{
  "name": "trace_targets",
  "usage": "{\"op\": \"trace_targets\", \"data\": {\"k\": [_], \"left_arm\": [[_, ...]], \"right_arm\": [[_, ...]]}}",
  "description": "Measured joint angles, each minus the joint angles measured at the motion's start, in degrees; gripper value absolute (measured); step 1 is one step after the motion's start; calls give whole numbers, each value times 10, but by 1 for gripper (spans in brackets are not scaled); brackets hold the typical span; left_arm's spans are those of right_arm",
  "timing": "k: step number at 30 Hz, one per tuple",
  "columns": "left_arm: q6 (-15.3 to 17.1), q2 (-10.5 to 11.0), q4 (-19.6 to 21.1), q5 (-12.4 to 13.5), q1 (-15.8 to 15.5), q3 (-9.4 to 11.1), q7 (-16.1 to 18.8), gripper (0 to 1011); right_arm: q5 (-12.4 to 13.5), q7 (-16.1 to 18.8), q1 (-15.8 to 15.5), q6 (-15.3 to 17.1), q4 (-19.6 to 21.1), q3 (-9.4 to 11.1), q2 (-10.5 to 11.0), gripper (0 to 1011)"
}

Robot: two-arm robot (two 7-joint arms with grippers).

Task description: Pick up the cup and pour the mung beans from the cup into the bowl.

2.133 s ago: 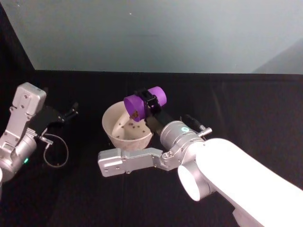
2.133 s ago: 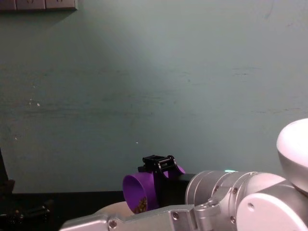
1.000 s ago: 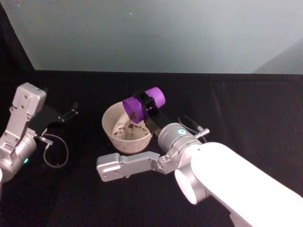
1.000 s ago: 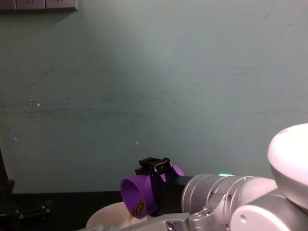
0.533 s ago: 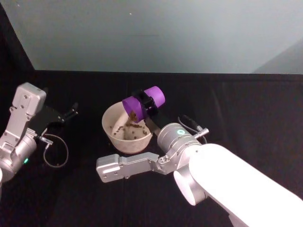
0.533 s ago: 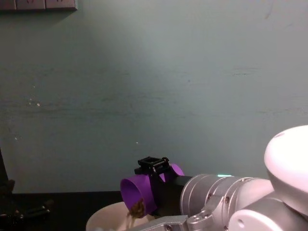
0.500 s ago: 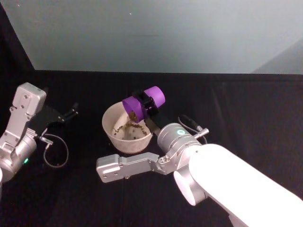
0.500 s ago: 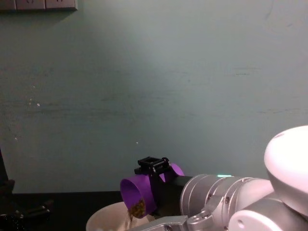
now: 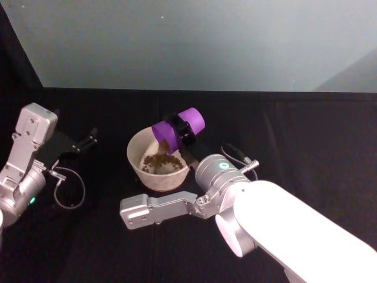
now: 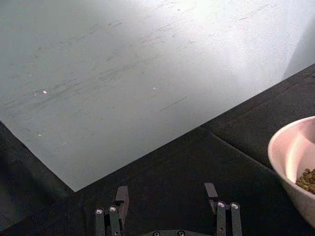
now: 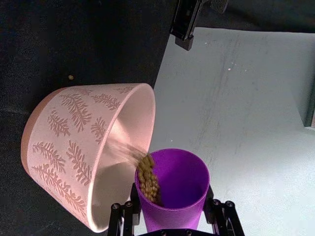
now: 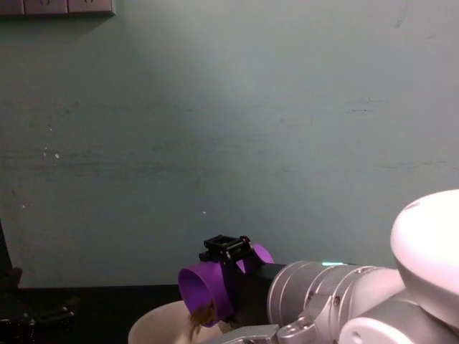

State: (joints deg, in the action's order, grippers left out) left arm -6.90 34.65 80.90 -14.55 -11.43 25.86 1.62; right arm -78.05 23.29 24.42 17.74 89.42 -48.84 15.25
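The purple cup (image 9: pixel 189 122) is tipped on its side over the bowl (image 9: pixel 134 158), mouth down toward it, with my right gripper (image 9: pixel 178 130) shut on it. Mung beans (image 11: pixel 147 180) spill from the cup's lip (image 11: pixel 172 179) into the pale bowl (image 11: pixel 74 142), which has a leaf pattern outside. A heap of beans (image 9: pixel 159 161) lies in the bowl. In the chest view the cup (image 12: pixel 208 290) hangs just above the bowl's rim (image 12: pixel 154 326), held by the gripper (image 12: pixel 228 252). My left gripper (image 10: pixel 165 196) is parked open well left of the bowl (image 10: pixel 295 162).
Black cloth covers the table (image 9: pixel 306 135), with a pale wall behind. A thin cable loop (image 9: pixel 68 190) lies by the left arm (image 9: pixel 26 153). One stray bean (image 11: pixel 71 77) sits on the cloth beside the bowl. My right arm (image 9: pixel 277 224) spans the near right.
The cup has tipped further over the bowl and beans have streamed out; the heap in the bowl has grown. The left arm has stayed where it was.
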Motion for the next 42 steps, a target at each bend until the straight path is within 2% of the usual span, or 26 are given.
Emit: {"op": "trace_targets", "data": {"k": [16, 42], "left_arm": [[0, 0, 0, 0, 0, 0, 0, 1000], [0, 0, 0, 0, 0, 0, 0, 1000]], "right_arm": [[-11, 4, 2, 0, 0, -6, 2, 724], [-81, 3, 9, 16, 9, -29, 10, 724]]}}
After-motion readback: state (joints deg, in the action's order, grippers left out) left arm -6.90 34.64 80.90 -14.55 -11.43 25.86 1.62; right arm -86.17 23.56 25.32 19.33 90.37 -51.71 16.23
